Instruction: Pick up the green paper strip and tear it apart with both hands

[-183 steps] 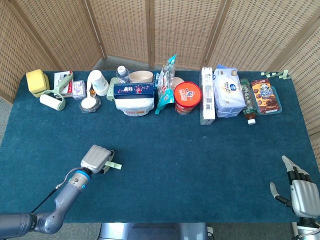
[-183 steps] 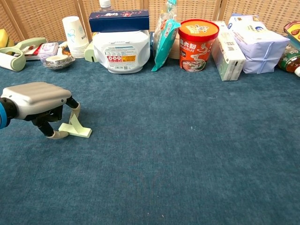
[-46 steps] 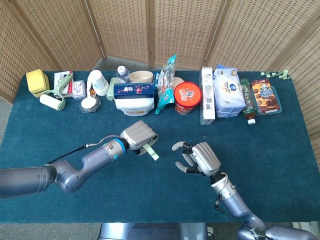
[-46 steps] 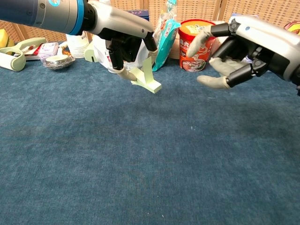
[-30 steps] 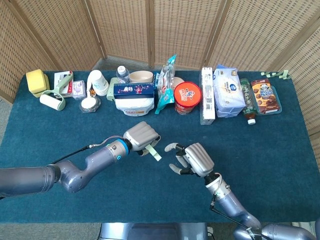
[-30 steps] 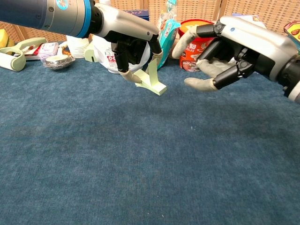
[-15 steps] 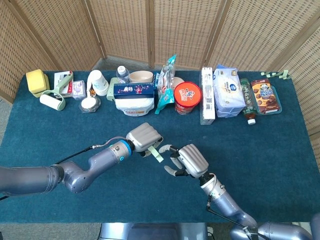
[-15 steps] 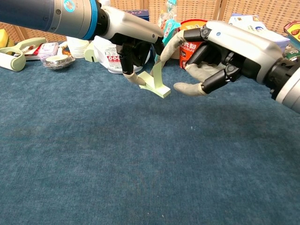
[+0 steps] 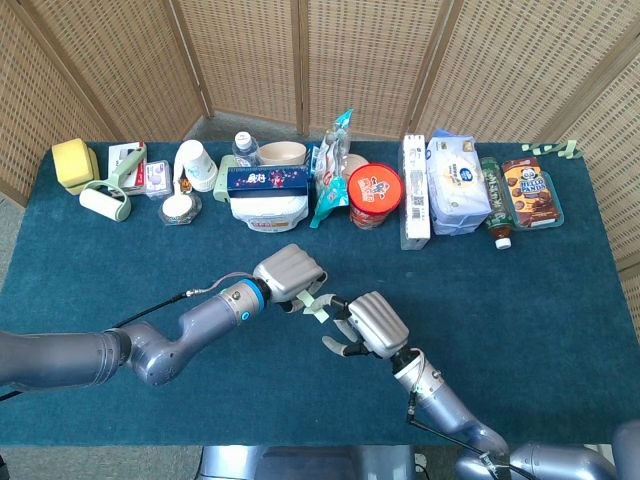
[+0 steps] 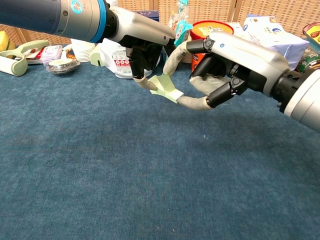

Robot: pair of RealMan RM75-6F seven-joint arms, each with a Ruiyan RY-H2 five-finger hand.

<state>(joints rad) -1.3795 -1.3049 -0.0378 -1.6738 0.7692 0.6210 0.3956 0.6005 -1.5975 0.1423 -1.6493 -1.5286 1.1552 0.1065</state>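
Holding the green paper strip [image 10: 165, 87] aloft over the blue table [image 10: 150, 190], your left hand [image 10: 142, 47] pinches its near end, while your right hand [image 10: 220, 65] brackets the free end, fingers apart, not yet clamped as far as I can tell. Expect it to be light, floppy and easily torn; grip close beside the left pinch. The chest view shows the fold; the head view [image 9: 316, 308] hides it.

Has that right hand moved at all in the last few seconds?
Yes. The right hand came from the table's right front corner to mid-table, in front of the red cup.
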